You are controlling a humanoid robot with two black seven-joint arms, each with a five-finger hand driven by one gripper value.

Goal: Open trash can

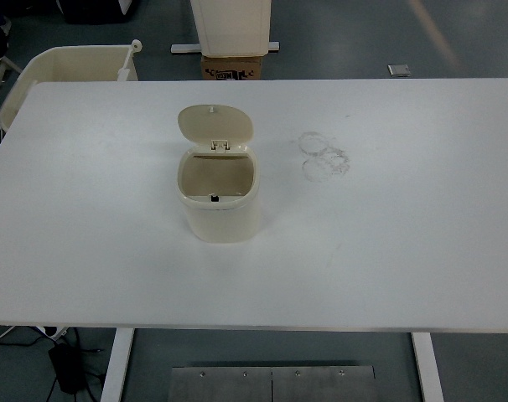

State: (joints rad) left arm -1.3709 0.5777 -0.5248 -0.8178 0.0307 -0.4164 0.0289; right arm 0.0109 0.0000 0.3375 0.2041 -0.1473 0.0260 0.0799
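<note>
Trash can point(220, 197) stood upright near table point(405, 251) centre, w/ lid point(215, 125) tipped back on its rear hinge, so inside showed, apparently empty. Task looked done. Faint ring smudges point(324, 155) lay to its right, apart. No robot hand in view, so grip state couldn't be told.

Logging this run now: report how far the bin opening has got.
Done: the bin stands on the table with its lid swung up and back, the inside showing and looking empty. In hand: nothing, as neither robot hand is in view. Left: nothing that shows; the lid looks fully open.
</note>
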